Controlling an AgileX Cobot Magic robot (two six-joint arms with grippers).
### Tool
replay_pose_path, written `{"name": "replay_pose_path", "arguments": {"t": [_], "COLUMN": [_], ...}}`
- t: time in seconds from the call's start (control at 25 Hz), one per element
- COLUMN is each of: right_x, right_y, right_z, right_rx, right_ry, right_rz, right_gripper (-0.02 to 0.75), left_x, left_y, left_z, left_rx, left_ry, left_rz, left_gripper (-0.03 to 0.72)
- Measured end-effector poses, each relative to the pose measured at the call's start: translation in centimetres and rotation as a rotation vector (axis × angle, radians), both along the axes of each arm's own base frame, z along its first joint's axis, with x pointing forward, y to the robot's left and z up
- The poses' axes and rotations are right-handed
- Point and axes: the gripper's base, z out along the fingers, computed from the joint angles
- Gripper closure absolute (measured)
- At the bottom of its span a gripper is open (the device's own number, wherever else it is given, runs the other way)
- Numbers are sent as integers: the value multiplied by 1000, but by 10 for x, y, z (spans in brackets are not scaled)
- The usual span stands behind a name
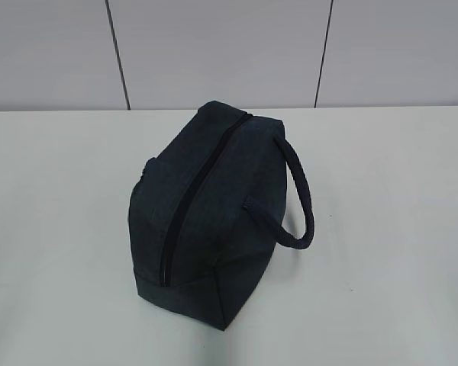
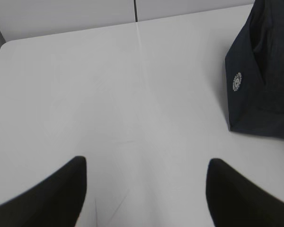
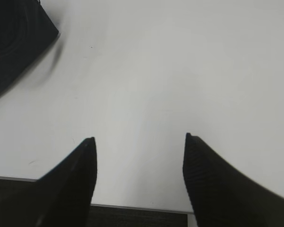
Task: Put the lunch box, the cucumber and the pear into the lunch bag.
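Exterior view, left to right: bare white table (image 1: 53,229), then the lunch bag (image 1: 202,213) standing alone mid-table, its closed top zipper (image 1: 202,191) running from the far right end toward the near left, one looped handle (image 1: 298,202) drooping off its right side. Neither arm appears in this view. No lunch box, cucumber or pear can be seen in any view, so where they lie cannot be told. Left wrist view shows the left gripper (image 2: 144,194) with its jaws spread and nothing between them, hovering over bare table; the bag sits ahead and to the right, a corner with a small round white logo (image 2: 236,82) facing the camera. Right wrist view shows the right gripper (image 3: 139,182), likewise spread and empty, near the table's front edge, with the bag's dark corner at upper left. The bag thus lies between the two arms, inward of each; the zipper's long axis looks the line any opening pull must follow.
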Motion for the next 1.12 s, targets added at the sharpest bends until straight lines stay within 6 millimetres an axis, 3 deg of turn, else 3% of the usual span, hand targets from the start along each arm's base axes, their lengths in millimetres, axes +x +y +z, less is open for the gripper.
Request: {"name": "replay_pose_path", "arguments": {"t": [1.12], "right_x": [0], "right_y": [0], "right_z": [0], "right_rx": [0], "right_ry": [0], "right_rz": [0], "right_gripper": [281], "left_x": [0], "left_y": [0], "left_z": [0], "left_rx": [0], "left_ry": [0], "left_rz": [0], "left_gripper": [223]}}
